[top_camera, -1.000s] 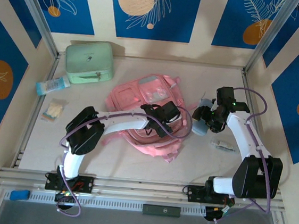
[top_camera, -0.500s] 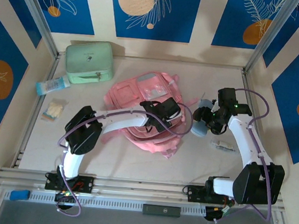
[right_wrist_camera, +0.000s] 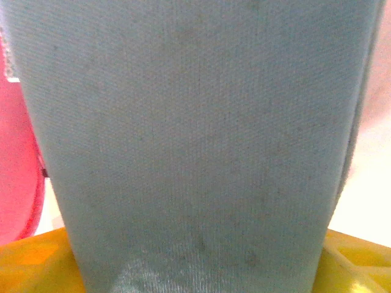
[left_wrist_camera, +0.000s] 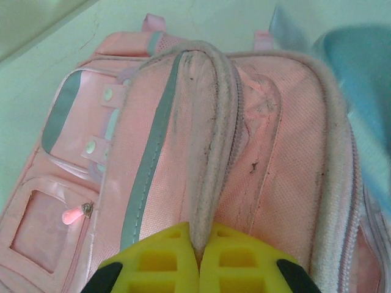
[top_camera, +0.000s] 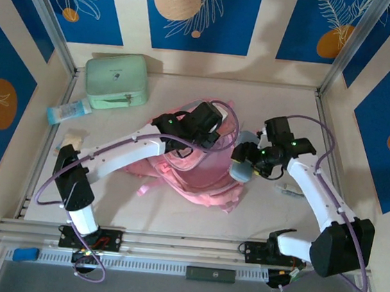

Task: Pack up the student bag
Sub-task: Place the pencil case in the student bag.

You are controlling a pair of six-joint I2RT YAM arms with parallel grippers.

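Student bag (top_camera: 199, 176): lies flat mid-table (top_camera: 173, 217), pink, front side up. In the left wrist view its zipped front pockets (left_wrist_camera: 67, 177) sit to the left of a raised ridge of fabric (left_wrist_camera: 204, 122) that runs down the middle.

Left gripper (left_wrist_camera: 198, 255): over the far part of the bag. Jaws pressed together, pinching the near end of that ridge between the yellow fingers (left_wrist_camera: 165, 259). The fabric is pulled up into a narrow fold at the grip.

Right gripper (top_camera: 255, 156): just beside the bag's right edge. Jaws stand wide apart but clamp a soft blue-grey pouch (top_camera: 240, 170). In the right wrist view the woven cloth spans the gap from one yellow finger (right_wrist_camera: 30, 262) to the other. The pouch hangs at the middle of the bag's right side; cannot tell whether it touches the bag.

Other items, relative to the bag:
- mint green case (top_camera: 117, 80), well apart, far left, by the back wall.
- pale blue tube (top_camera: 68, 112), further left, lying flat.
- small object (top_camera: 289, 190), near, to the right; too small to identify.
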